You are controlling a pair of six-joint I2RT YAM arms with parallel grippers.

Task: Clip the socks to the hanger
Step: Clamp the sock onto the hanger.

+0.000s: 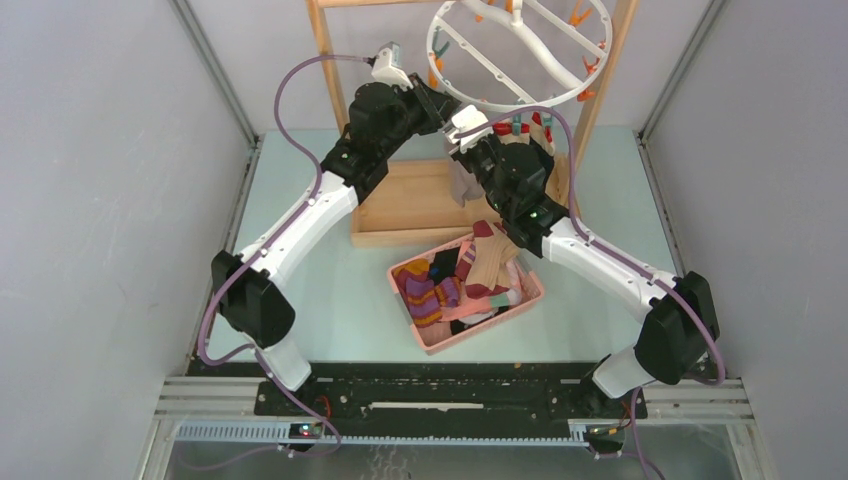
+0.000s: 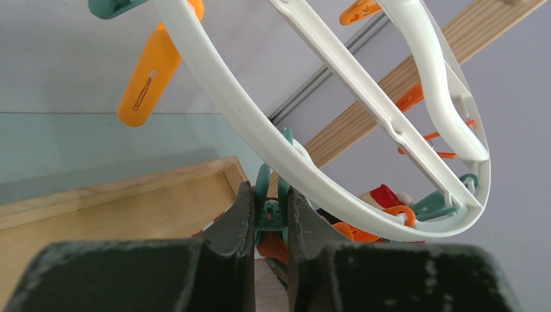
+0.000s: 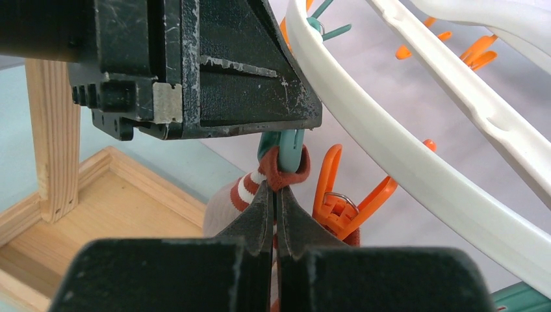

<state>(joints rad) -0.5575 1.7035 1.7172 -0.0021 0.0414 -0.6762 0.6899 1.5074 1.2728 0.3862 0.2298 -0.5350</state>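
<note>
Above pale green table (image 1: 320,290), between grey walls (image 1: 100,150): left hand (image 2: 271,198) squeezes teal clip (image 2: 264,182), right hand (image 3: 276,195) pinches sock cuff (image 3: 247,188).

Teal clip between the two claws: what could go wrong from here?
1. Only the cuff edge of the striped sock seems to sit in the teal clip, which the left gripper squeezes. If released now, the clip may bite too little, and the sock could drop once the right gripper lets go.
2. The hanger hangs tilted and probably swings, so pushing could pull the clip out of that grip.
</note>
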